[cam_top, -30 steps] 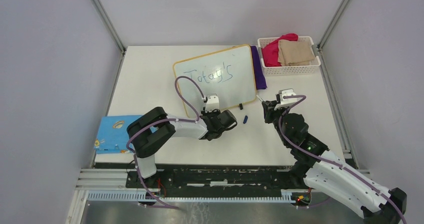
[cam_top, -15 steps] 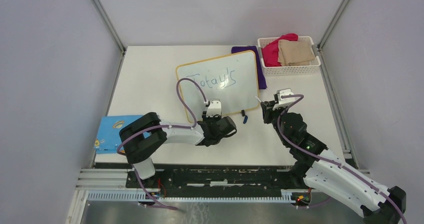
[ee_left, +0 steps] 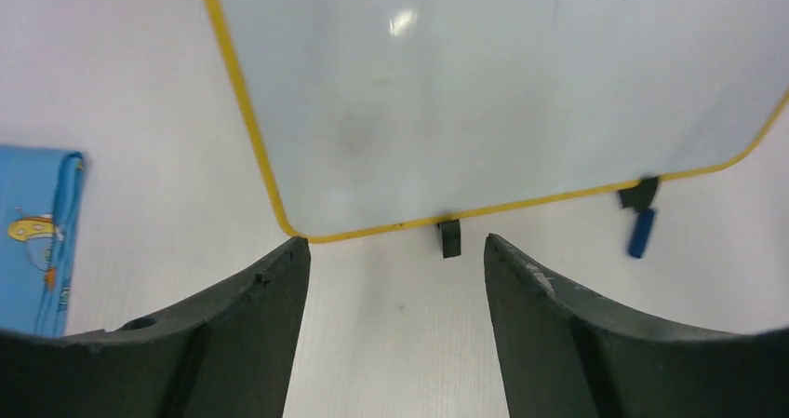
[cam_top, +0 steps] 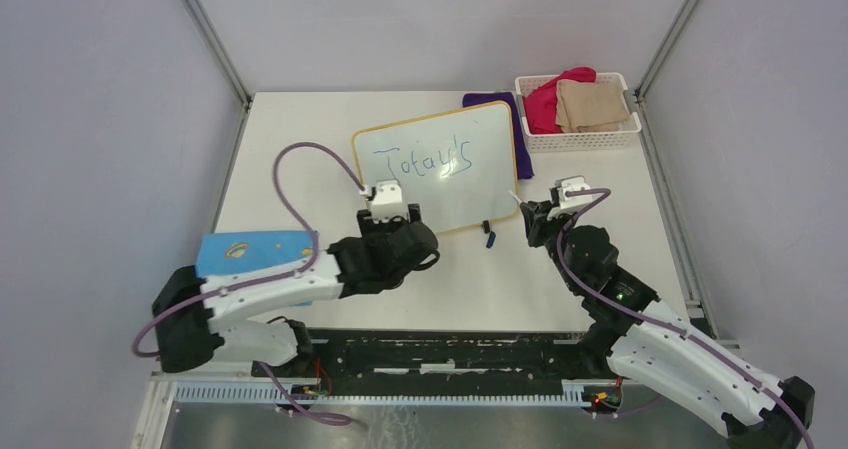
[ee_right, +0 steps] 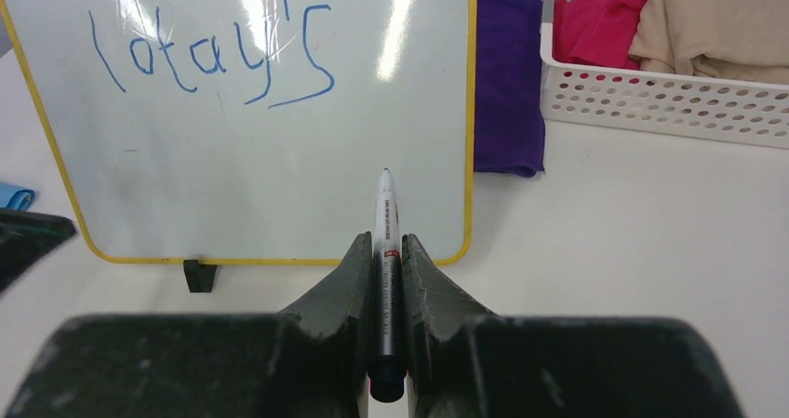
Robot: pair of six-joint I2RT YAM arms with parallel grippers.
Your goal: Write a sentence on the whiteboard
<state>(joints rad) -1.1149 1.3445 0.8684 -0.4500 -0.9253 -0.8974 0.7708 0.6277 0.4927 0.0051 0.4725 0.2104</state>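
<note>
A folded cloth lies far left, apart from the job. The left gripper [ee_left: 395, 255] stands wide open and holds nothing, its fingers just short of the near edge of the whiteboard [ee_left: 484, 111], with one black foot [ee_left: 449, 237] between them. The whiteboard stands propped up mid-table, long axis left to right. The sentence [cam_top: 428, 159] is one blue word on its far half, and the near half is bare. A cap [cam_top: 489, 239] lies by the near right corner. The right gripper [ee_right: 387, 243] is clamped on the marker [ee_right: 385, 204], which points away and to the left, tip over that corner; I cannot tell if it touches. The right arm is placed to write, and the bare half lies left of the tip.
</note>
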